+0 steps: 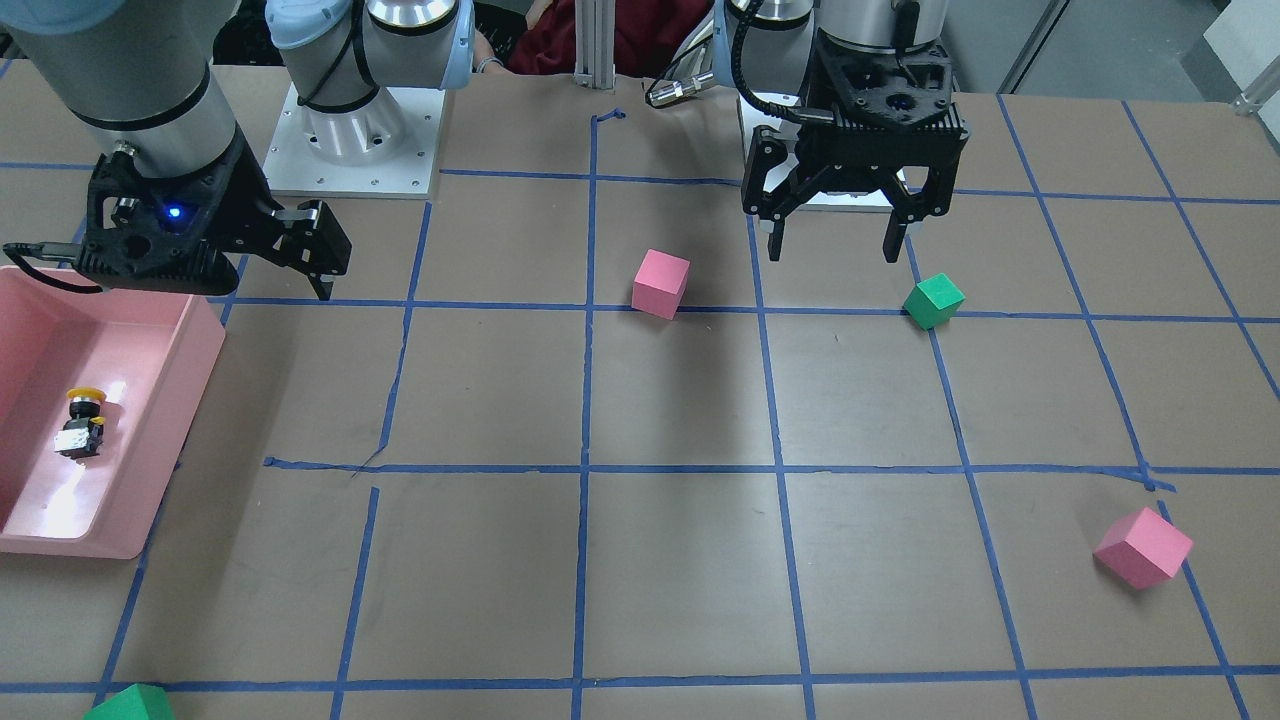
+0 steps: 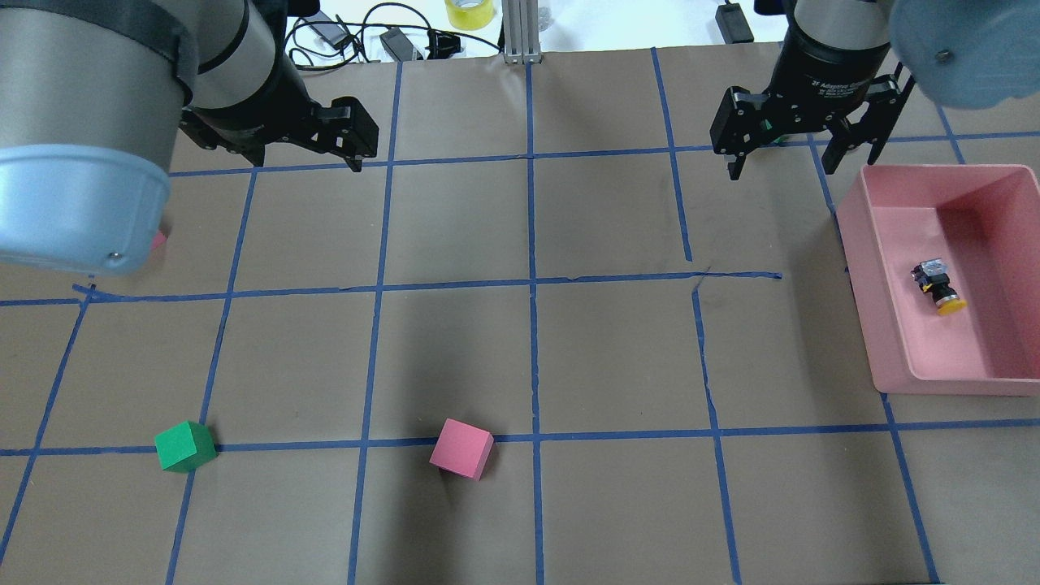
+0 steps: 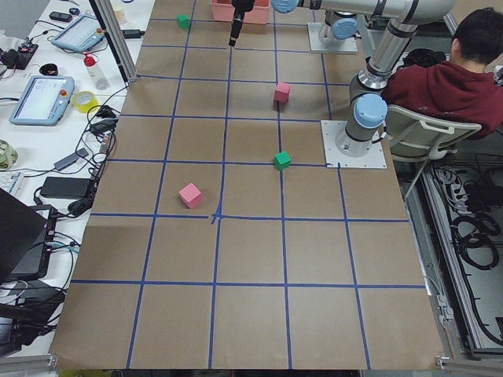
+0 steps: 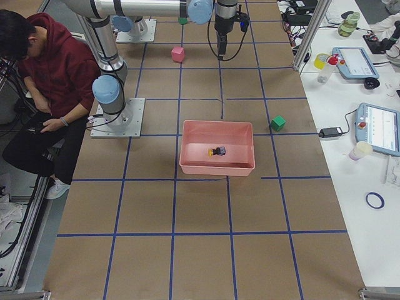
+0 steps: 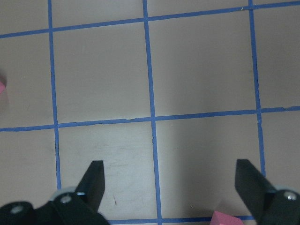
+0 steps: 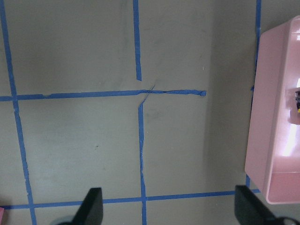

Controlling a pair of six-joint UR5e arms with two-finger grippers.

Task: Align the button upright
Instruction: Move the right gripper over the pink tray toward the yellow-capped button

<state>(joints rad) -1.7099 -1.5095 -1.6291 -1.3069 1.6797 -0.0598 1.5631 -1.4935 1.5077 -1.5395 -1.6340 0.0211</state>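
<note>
The button (image 1: 85, 420) has a yellow cap, a black collar and a silvery base. It lies on its side inside the pink bin (image 1: 190, 370), and it also shows in the overhead view (image 2: 938, 286) and the exterior right view (image 4: 217, 151). My right gripper (image 1: 322, 280) hangs open and empty above the table beside the bin's robot-side end, apart from the button. Its wrist view (image 6: 168, 194) shows the bin's wall (image 6: 262, 117). My left gripper (image 1: 832, 250) hangs open and empty above the table, far from the bin, and its wrist view (image 5: 171, 168) shows the table with parts of two pink cubes at its edges.
A pink cube (image 1: 660, 283) and a green cube (image 1: 933, 300) lie near my left gripper. Another pink cube (image 1: 1143, 546) lies on my far left, and a green cube (image 1: 130, 703) is at the table's far edge. A person (image 4: 50, 69) sits behind the robot.
</note>
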